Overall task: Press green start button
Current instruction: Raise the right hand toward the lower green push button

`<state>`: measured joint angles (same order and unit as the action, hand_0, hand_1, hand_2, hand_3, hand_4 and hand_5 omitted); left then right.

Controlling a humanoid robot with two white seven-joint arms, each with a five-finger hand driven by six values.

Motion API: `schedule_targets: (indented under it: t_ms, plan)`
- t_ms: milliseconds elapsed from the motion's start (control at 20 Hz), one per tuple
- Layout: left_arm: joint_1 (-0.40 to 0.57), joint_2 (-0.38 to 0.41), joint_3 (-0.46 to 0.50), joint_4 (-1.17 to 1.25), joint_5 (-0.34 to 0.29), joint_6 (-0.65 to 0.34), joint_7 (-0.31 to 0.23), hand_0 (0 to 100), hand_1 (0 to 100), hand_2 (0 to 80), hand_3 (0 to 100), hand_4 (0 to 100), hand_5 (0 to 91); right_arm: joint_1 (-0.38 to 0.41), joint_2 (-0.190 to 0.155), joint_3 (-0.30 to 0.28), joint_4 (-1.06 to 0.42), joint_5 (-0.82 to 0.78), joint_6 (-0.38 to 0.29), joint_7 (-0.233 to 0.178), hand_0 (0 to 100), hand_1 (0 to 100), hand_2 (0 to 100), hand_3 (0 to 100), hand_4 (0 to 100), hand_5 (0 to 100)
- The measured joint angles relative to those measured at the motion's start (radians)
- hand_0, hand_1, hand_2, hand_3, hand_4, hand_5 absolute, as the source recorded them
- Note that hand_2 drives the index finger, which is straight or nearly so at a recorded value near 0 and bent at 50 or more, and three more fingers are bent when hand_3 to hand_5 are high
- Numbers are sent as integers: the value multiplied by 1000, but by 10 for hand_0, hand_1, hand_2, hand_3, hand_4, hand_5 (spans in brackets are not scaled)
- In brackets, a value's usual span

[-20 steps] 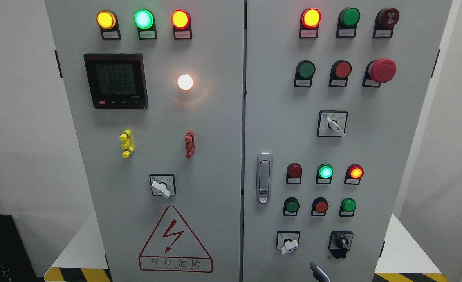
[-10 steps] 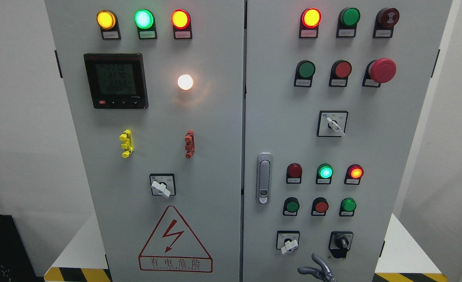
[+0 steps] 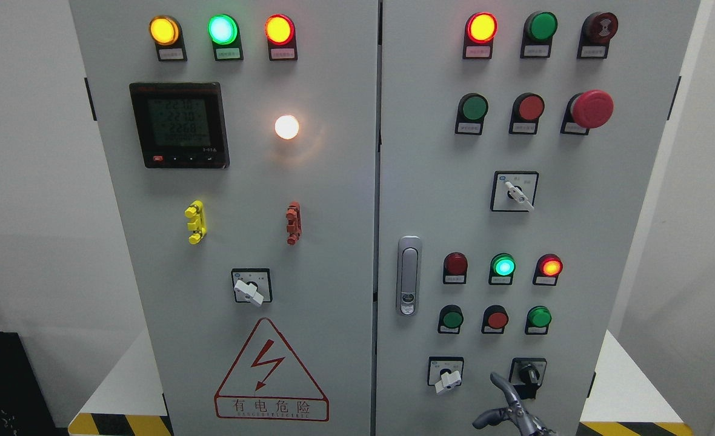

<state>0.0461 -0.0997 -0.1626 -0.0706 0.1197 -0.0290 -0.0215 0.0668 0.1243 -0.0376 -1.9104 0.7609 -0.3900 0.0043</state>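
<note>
Before us stands a grey control cabinet (image 3: 333,181); our right hand (image 3: 512,409), one finger raised and others loosely spread, holding nothing, should push the stiff green start button (image 3: 452,317) squarely at its centre.

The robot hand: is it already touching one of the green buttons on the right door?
No. The robot hand is at the bottom edge of the picture, below the row with the green buttons, and touches none of them.
</note>
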Motion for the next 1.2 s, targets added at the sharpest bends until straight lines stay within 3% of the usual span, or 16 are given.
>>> schedule_targets:
  t_ms: [550, 850, 1200]
  plan:
    - [0, 0, 0, 0, 0, 0, 0, 120, 556, 0, 0, 0, 0, -58, 2, -26, 29, 217, 6, -27, 487, 345, 0, 584, 603, 517]
    - [0, 0, 0, 0, 0, 0, 0, 120, 556, 0, 0, 0, 0, -83, 3, -22, 45, 272, 39, -60, 502, 345, 0, 588, 606, 515]
    - [0, 0, 0, 0, 0, 0, 0, 120, 556, 0, 0, 0, 0, -120, 4, -2, 71, 300, 58, -71, 509, 343, 0, 583, 605, 514]
